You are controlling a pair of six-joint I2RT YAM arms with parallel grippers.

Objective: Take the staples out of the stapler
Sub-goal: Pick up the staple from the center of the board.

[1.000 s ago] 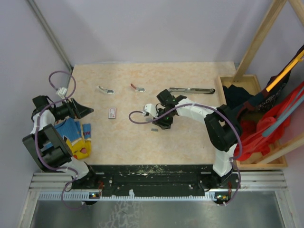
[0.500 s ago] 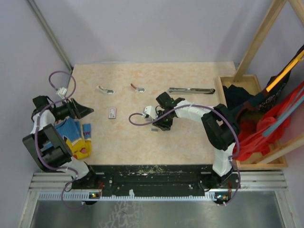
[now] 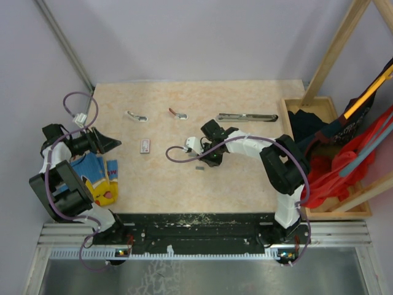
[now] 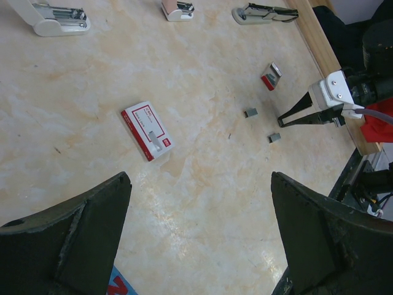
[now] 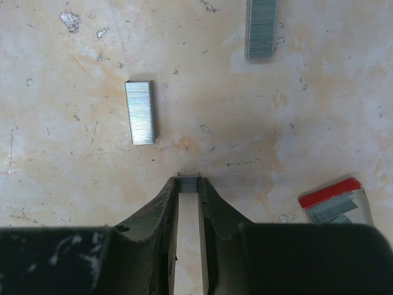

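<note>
Grey staples (image 5: 140, 112) lie loose on the pale marbled table (image 5: 61, 203). One short strip sits just left of the fingertips and a longer one is at the top edge of the right wrist view. A tiny staple piece (image 5: 188, 180) sits pinched between the tips of the right gripper (image 5: 188, 189), whose jaws are clamped on it down at the table surface, near mid-table.

The stapler (image 3: 247, 117) lies flat toward the far edge, right of centre, beyond that gripper and apart from it.

A red-edged staple block (image 5: 334, 203) rests just to the right of the fingers. A white-and-red box (image 4: 147, 130) lies further left. A stapler with a red handle (image 3: 178, 112) and a small white stapler (image 3: 136, 115) sit along the far side.

The left gripper (image 4: 199, 246) is at the table's left edge with its jaws wide apart and nothing between them. It is beside a blue-and-yellow cloth (image 3: 92, 175).
</note>
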